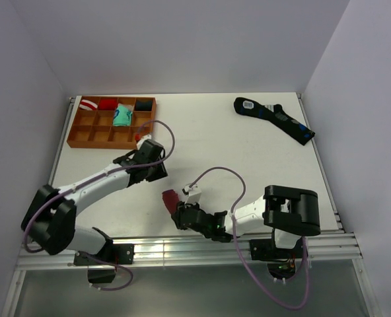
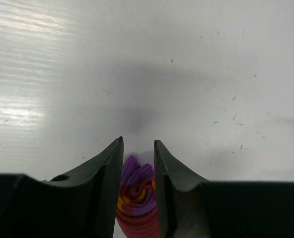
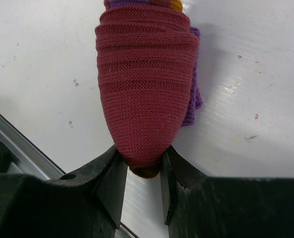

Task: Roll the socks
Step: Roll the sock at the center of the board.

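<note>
In the left wrist view a rolled sock [image 2: 137,198], maroon with purple and orange folds, shows beyond the gap between the two dark fingers of my left gripper [image 2: 138,142]. Both fingers are clear of its sides above the bare white table. My right gripper [image 3: 143,148] is shut on the narrow end of this same maroon sock roll [image 3: 144,84], whose purple cuff sticks out on the right. From above, this roll [image 1: 170,198] shows at the tip of the right gripper [image 1: 177,209] near the table's front. The left gripper [image 1: 149,165] hangs left of centre, and it is empty.
A wooden compartment tray [image 1: 83,135] stands at the back left with small rolled bundles in its back row. A long black sock with blue marks [image 1: 275,119] lies at the back right. An aluminium rail [image 1: 202,247] runs along the near edge.
</note>
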Controlling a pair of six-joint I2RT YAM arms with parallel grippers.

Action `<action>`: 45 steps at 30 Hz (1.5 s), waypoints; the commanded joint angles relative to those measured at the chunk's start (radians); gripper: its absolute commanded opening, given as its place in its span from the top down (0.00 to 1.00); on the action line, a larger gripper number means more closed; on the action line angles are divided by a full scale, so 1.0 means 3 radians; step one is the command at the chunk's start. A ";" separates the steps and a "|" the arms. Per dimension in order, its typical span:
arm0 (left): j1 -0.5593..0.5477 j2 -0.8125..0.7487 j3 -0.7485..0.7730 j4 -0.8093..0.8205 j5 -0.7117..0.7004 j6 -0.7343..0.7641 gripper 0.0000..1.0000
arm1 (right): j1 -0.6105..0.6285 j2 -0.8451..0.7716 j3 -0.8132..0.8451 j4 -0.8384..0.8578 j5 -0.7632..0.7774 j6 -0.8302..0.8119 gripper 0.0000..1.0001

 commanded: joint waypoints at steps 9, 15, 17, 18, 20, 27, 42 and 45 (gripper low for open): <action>-0.0033 -0.0913 -0.0592 -0.0301 -0.0248 -0.0959 0.65 | 0.0053 0.0431 -0.0088 -0.0893 -0.0378 0.0131 0.88; -0.0641 -0.1082 -0.0735 -0.0358 -0.0488 -0.1471 0.56 | 0.0053 0.0488 -0.0058 -0.0873 -0.0404 0.0126 0.89; -0.0759 -0.1098 -0.0761 -0.0342 -0.0544 -0.1594 0.54 | 0.0053 0.0503 -0.0042 -0.0883 -0.0404 0.0126 0.89; -0.0790 -0.1098 -0.0766 -0.0327 -0.0554 -0.1615 0.53 | 0.0053 0.0503 -0.0042 -0.0883 -0.0414 0.0126 0.88; -0.0836 -0.1077 -0.0751 -0.0378 -0.0590 -0.1676 0.53 | 0.0053 0.0518 -0.0037 -0.0898 -0.0404 0.0126 0.89; -0.0959 -0.1190 -0.0787 -0.0424 -0.0703 -0.1784 0.52 | 0.0053 0.0544 -0.0032 -0.0883 -0.0429 0.0121 0.89; -0.0980 -0.0852 -0.0766 -0.0327 -0.0703 -0.1671 0.47 | 0.0053 0.0564 -0.0068 -0.0842 -0.0455 0.0131 0.89; -0.0980 -0.0867 -0.0807 -0.0332 -0.0682 -0.1681 0.47 | 0.0048 0.0554 -0.0093 -0.0827 -0.0460 0.0137 0.89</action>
